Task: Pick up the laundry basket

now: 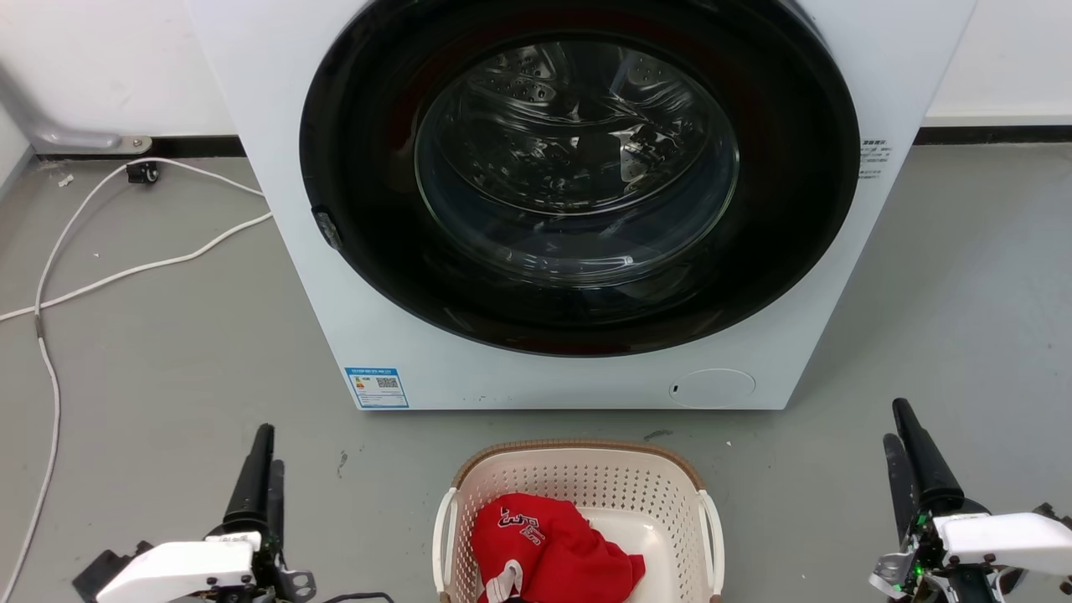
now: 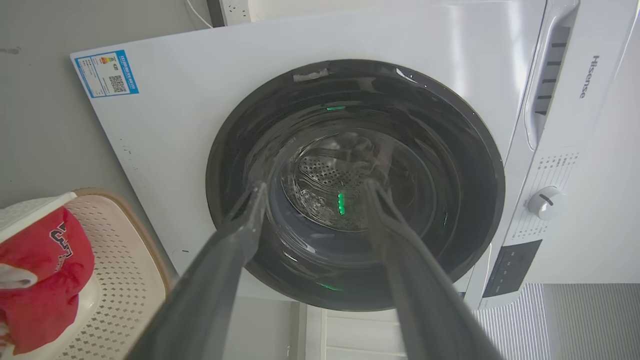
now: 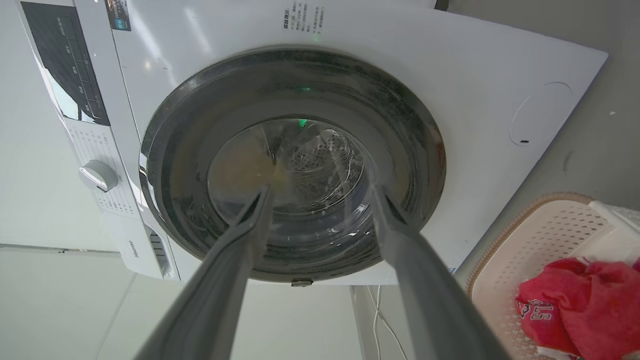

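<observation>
While the laundry basket sits just in front of the washing machine, red shirt inside | left gripper, right gripper flank it, fingers spread, empty | left wrist view catches machine's dial | head view gets white cable left of machine

All views toward washing machine

A white front-loading washing machine stands on a grey floor. Its round dark glass door is shut and shows the steel drum, and a blue label sits at its lower left corner. Behind it a white wall meets the floor along a dark skirting, and a white cable trails over the floor on the left
</observation>
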{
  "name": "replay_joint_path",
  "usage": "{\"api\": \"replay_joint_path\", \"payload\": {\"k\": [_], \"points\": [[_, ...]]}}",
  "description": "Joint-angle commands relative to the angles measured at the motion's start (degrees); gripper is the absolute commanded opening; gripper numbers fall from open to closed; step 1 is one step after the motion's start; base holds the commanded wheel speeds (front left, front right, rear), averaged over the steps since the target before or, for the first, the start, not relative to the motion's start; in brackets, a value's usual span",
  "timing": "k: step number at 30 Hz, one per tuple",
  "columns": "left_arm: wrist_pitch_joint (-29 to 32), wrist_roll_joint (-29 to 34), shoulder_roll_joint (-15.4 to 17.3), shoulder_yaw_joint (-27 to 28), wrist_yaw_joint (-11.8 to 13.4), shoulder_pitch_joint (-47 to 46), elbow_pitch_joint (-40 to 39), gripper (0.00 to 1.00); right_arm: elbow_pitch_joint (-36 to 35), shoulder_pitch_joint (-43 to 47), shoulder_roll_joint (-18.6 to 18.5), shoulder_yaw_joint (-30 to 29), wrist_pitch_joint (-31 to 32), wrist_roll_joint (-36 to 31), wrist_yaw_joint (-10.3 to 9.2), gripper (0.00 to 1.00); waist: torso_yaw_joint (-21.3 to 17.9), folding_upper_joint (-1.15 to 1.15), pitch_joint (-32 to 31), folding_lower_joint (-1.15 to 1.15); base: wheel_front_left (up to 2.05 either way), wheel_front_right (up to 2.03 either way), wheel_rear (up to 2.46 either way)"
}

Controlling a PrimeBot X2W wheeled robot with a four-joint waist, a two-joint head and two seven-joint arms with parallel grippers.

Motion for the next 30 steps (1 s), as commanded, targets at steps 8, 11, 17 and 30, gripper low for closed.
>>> {"api": "replay_joint_path", "payload": {"k": [8, 11, 17, 30], "points": [[-2.11, 7.74, 0.19, 3.29, 0.33, -0.39, -2.29, 1.00, -2.86, -0.51, -0.16, -1.18, -2.11, -9.65, 0.03, 1.00, 0.20, 0.00, -0.08, 0.00, 0.00, 0.00, 0.00], [-2.79, 10.34, 0.19, 4.03, 1.14, -0.44, -3.24, 1.00, -4.35, -0.64, -0.16, -1.14, -2.77, -14.34, 0.03, 1.00, 0.28, 0.00, -0.09, 0.00, 0.00, 0.00, 0.00], [-4.06, 17.32, 0.20, 4.05, 2.36, 0.00, -7.62, 1.00, -7.59, -0.51, -0.15, -0.77, -4.08, -25.67, 0.03, 1.00, 0.38, 0.00, -0.06, 0.00, 0.00, 0.00, 0.00], [-6.58, 33.67, 0.22, -1.08, 1.93, 2.89, -15.11, 1.00, -13.56, 0.64, -0.14, 3.23, -6.61, -44.61, 0.03, 1.00, 0.25, 0.00, -0.05, 0.00, 0.00, 0.00, 0.00]]}}
